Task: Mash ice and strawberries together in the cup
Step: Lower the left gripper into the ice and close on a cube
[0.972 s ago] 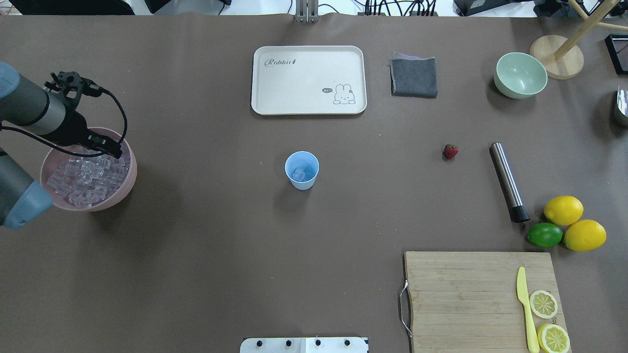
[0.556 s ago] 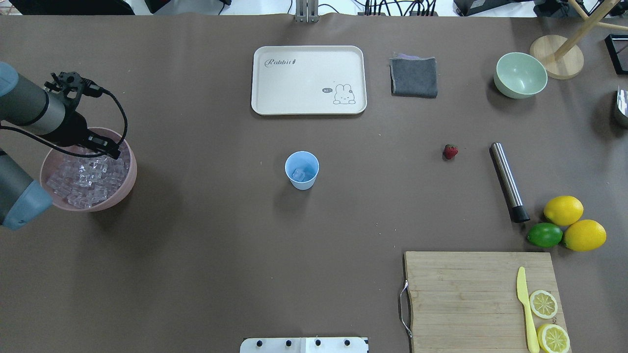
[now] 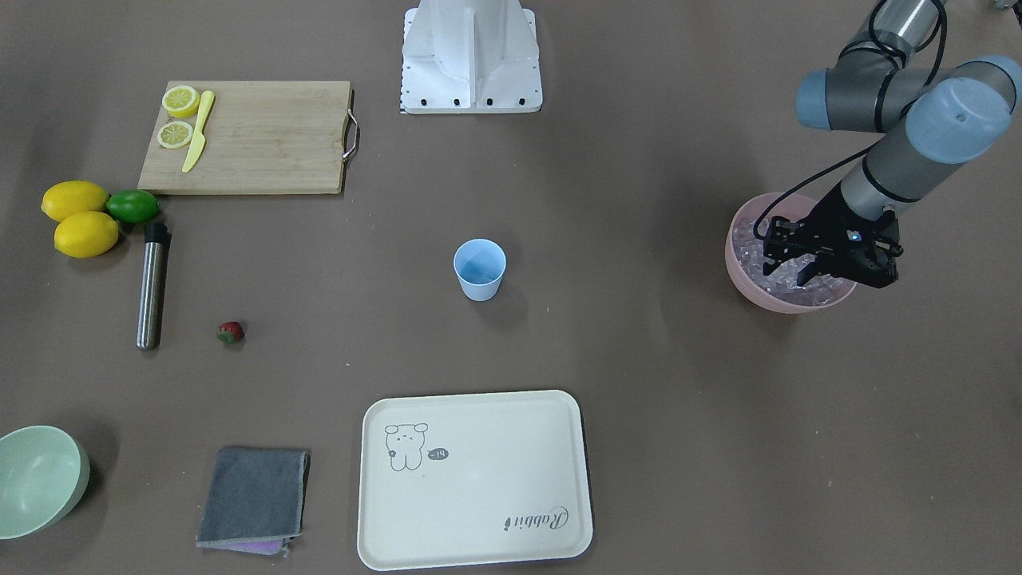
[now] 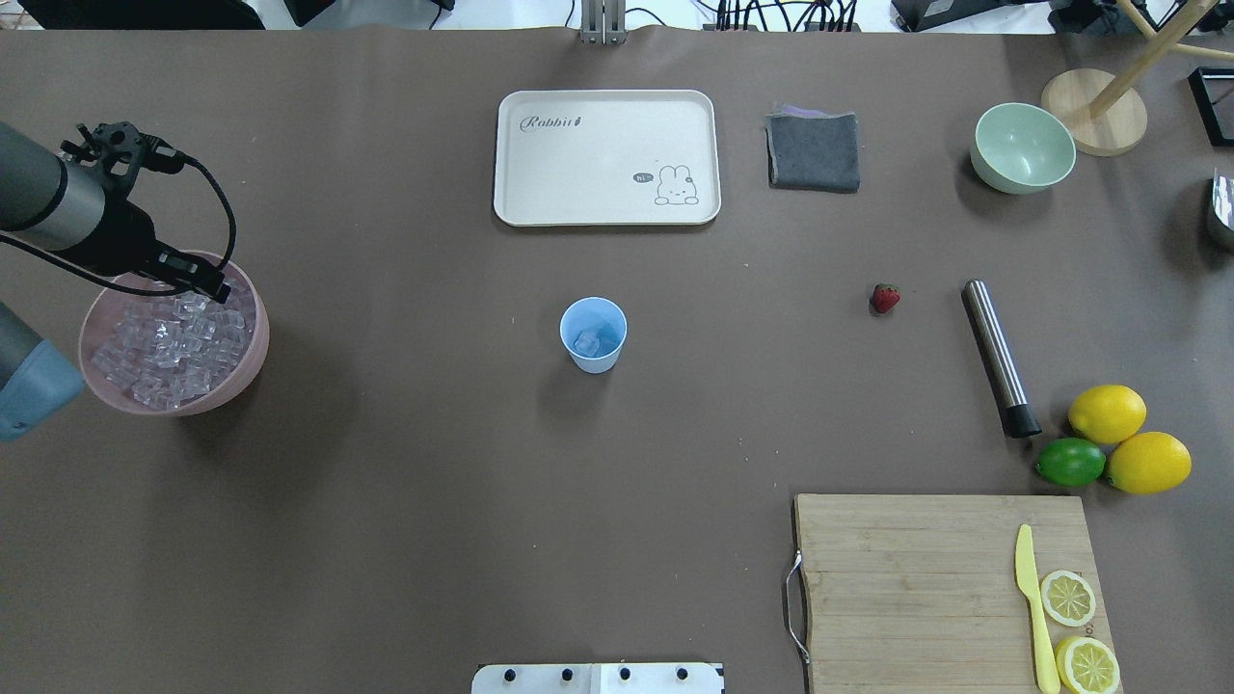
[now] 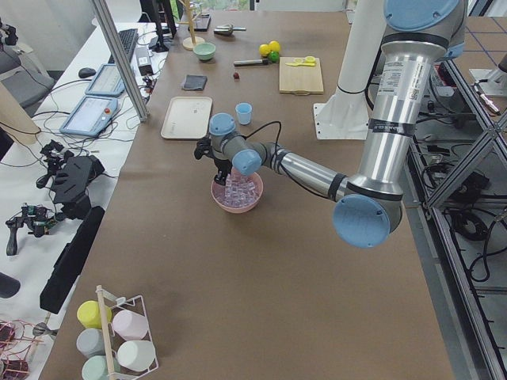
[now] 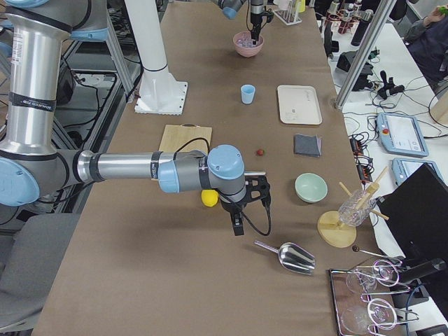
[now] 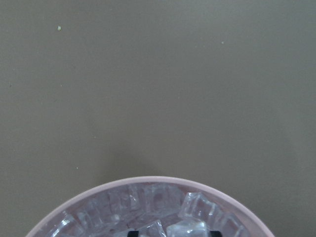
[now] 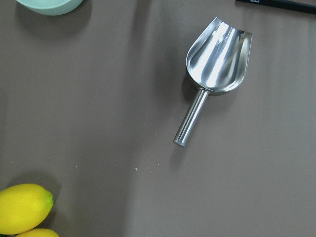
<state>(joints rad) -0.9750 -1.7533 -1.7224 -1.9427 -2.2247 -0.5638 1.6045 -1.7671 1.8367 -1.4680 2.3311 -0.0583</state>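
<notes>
While L gripper (image 3: 790, 275) hangs over pink bowl (image 3: 738, 275) of ice (image 4: 159, 357), jaws spread, tips near cubes, R gripper (image 6: 239, 225) hangs still, wide open

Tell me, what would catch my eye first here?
A pink bowl heaped with clear ice cubes sits at the table's end on the robot's left, with the left gripper hanging over it. A light-blue cup stands alone mid-table with ice inside, and two bright lemons and a lime lie by the cutting board on the robot's right.
</notes>
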